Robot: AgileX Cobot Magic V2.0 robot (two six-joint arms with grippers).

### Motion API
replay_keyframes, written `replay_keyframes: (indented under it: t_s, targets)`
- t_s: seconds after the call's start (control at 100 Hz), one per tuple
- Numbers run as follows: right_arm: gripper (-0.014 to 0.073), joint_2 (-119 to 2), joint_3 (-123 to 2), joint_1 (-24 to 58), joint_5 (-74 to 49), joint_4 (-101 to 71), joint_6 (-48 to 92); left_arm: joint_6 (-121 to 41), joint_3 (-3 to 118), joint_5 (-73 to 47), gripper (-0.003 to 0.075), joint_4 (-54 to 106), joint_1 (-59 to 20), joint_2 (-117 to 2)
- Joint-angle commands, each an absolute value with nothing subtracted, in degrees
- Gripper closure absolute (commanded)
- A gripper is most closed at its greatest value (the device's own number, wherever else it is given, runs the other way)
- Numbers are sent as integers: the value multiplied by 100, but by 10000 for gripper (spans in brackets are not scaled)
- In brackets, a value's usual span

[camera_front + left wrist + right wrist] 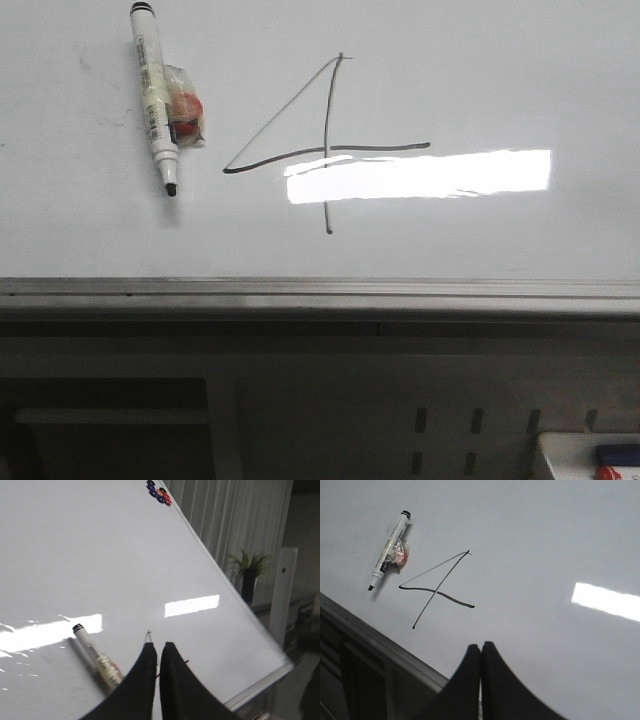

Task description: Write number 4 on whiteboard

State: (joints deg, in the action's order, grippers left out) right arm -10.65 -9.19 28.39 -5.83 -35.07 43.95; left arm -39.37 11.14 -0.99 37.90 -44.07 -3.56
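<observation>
The number 4 stands in thin black strokes on the whiteboard, near its middle. A white marker with a black uncapped tip lies flat on the board to the left of it, a crumpled clear wrap with a red bit stuck to its side. Neither gripper shows in the front view. In the left wrist view my left gripper is shut on nothing, above the board, with the marker beside it and the 4's top just past its tips. My right gripper is shut and empty, apart from the 4 and marker.
A grey metal rail runs along the board's near edge, with a grey slotted panel below it. A bright glare crosses the 4. Coloured magnets sit at a far corner. A potted plant stands beyond the board.
</observation>
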Motion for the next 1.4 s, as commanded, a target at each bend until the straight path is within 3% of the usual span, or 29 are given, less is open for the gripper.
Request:
replay_keyframes:
  t_s: [0.0,0.27,0.47,0.82,1.39]
  targets:
    - [658,-1104,-1076,2795,-224,-3557,4388,-3307,1068,159,741,1959,-4202,-431]
    - [658,-1104,-1076,2795,-224,-3557,4388,-554,318,172,741,268,-2400,-431]
    - [658,-1104,-1076,2795,-224,-3557,4388,0,-64,-62,741,0,-1554,-431]
    - [658,-1104,-1076,2795,-224,-3557,4388,0,-209,-1366,741,-448,-1493,-431]
    - [658,-1104,-1076,2795,-224,-3557,4388,0,-209,-1354,741,-465,-1493,-431]
